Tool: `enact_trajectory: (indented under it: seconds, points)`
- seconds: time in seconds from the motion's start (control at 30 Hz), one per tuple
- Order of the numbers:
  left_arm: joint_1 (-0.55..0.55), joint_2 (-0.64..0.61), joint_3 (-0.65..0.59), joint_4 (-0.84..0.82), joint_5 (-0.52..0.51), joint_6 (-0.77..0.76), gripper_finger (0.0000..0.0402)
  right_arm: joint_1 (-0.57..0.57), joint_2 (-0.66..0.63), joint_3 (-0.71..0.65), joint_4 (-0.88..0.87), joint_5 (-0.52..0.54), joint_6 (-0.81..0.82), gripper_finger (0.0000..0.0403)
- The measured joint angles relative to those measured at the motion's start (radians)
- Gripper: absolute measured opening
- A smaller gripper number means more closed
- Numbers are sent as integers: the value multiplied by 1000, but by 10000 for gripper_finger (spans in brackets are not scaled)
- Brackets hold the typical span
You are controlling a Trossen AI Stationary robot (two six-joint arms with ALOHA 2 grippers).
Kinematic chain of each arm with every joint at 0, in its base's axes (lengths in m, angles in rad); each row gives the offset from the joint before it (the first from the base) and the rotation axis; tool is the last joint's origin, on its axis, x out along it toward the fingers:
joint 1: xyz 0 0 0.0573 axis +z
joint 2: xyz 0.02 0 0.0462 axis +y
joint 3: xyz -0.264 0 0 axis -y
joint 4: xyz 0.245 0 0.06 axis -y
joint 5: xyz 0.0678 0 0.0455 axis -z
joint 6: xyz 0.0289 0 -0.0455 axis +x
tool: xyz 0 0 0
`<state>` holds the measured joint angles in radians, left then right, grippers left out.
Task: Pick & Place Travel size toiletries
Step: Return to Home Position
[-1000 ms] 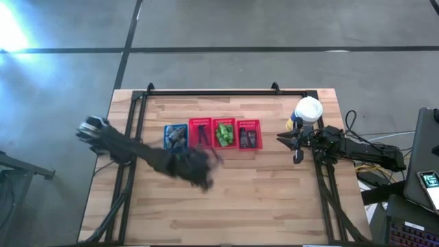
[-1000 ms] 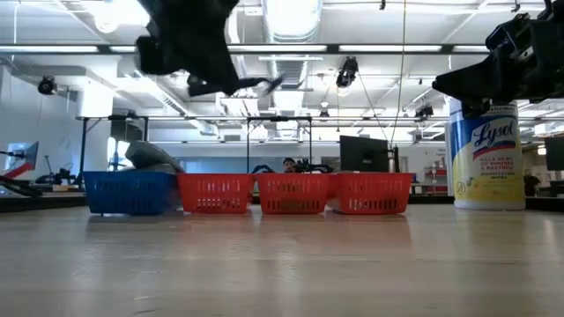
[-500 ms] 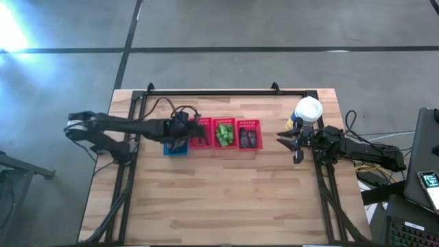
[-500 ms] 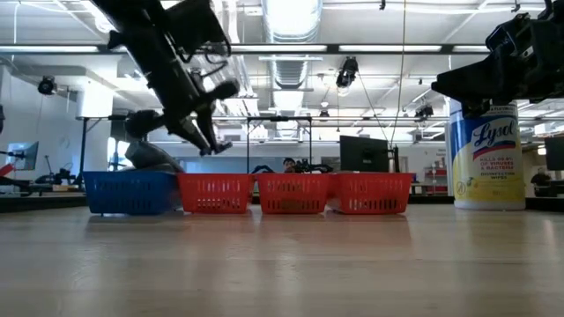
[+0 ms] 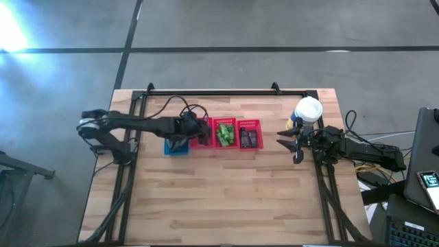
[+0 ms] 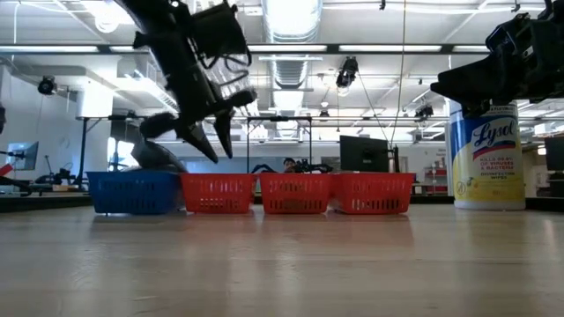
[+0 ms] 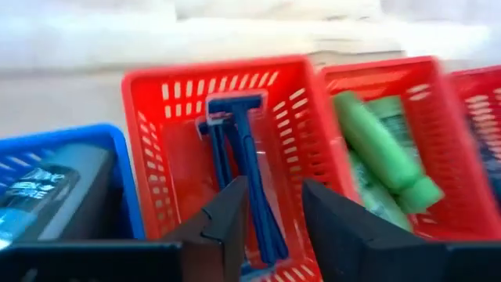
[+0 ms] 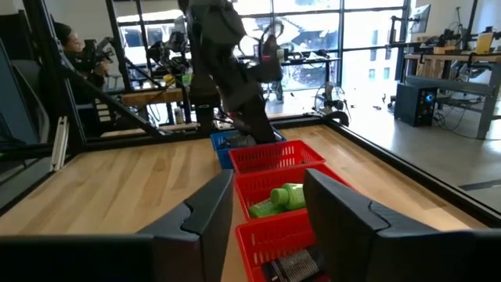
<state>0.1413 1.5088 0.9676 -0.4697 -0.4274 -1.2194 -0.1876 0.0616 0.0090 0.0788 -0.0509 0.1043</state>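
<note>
My left gripper [image 5: 199,130] hovers open over the first red basket [image 7: 176,86], fingers pointing down, its tips just above the rim in the low view [image 6: 211,151]. Dark blue T-headed razors [image 7: 239,149] lie on that basket's floor, below the gap between the fingers. The blue basket [image 7: 63,145] beside it holds a grey bottle [image 7: 47,196]. The second red basket holds green bottles [image 7: 383,157], and the third [image 5: 248,134] holds dark packets. My right gripper [image 5: 292,144] waits open near the table's right edge, touching nothing.
The big white tub [image 5: 309,110] with a yellow label [image 6: 485,150] stands at the table's far right, beside my right arm. All the baskets [image 6: 293,192] stand in one row across the table's middle. Bare wood lies between the row and the near edge.
My left gripper has swung from over the bare wood near the table's middle toward the far edge, to the blue basket. It has then shifted right to stand over the first red basket, fingers tipped down.
</note>
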Motion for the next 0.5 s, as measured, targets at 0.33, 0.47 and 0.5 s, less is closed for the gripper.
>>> enact_trajectory:
  seconds: [0.33, 0.47, 0.5]
  points:
    - [-141, -306, 176, -114, 86, 582, 126, 0, 0, 0, 0, 0, 0, 178]
    - [-236, -435, 112, -79, 127, 749, 125, 0, 0, 0, 0, 0, 0, 187]
    - [-254, -467, 79, -64, 121, 755, 124, 0, 0, 0, 0, 0, 0, 189]
